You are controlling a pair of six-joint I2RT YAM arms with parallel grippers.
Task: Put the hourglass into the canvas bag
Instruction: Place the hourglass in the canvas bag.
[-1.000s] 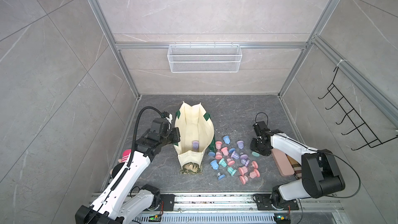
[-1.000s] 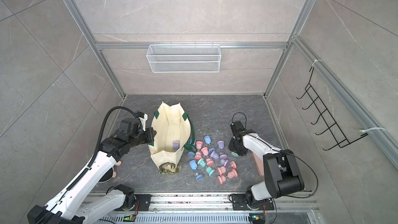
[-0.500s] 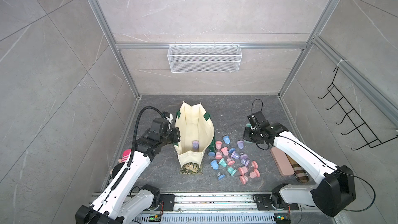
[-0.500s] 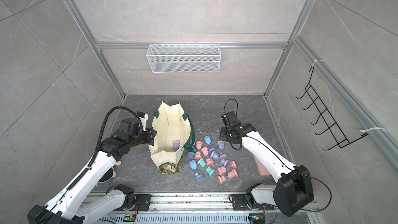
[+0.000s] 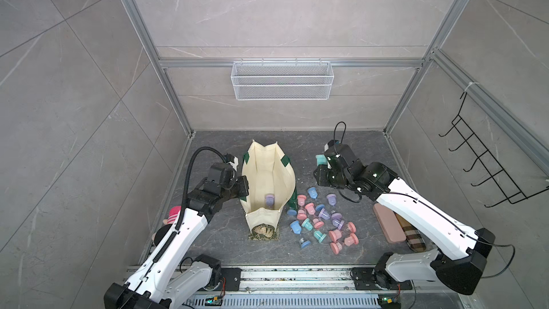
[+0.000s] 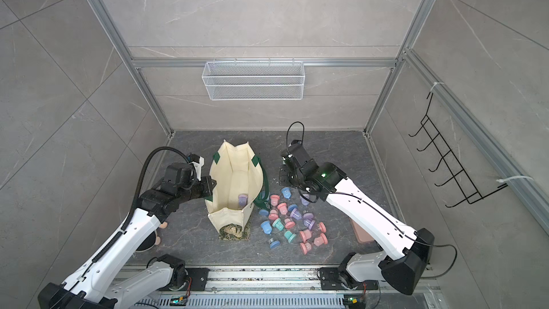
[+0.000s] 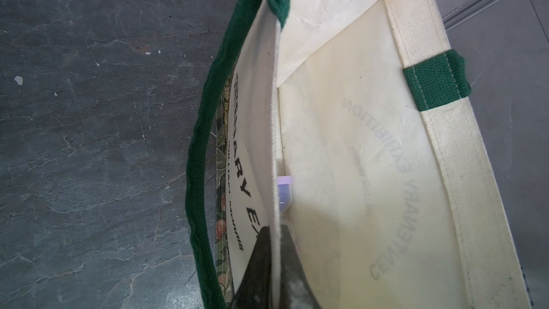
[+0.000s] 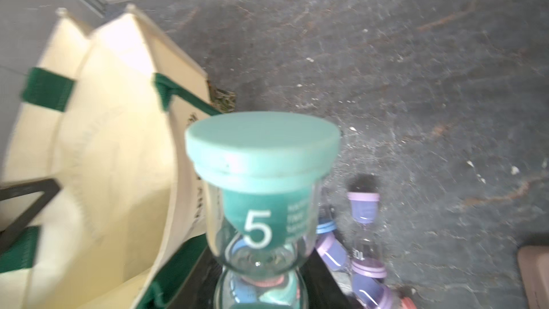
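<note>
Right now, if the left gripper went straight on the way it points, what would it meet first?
The left gripper is shut on the side wall of the canvas bag. Straight ahead lies the purple hourglass inside the bag, probably next, though depth is unclear.

canvas bag [image 5: 285, 179] mouth open, left claw [image 5: 243, 187] at rim, hourglasses [image 5: 310, 208] cluttering floor

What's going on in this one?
The left tool pinches the rim of the canvas bag, holding it open. The right tool grips a teal hourglass marked 5, lifted off the floor beside the bag and not yet over its opening. A purple hourglass already lies inside, and many more hourglasses are scattered on the floor beside the bag.
</note>
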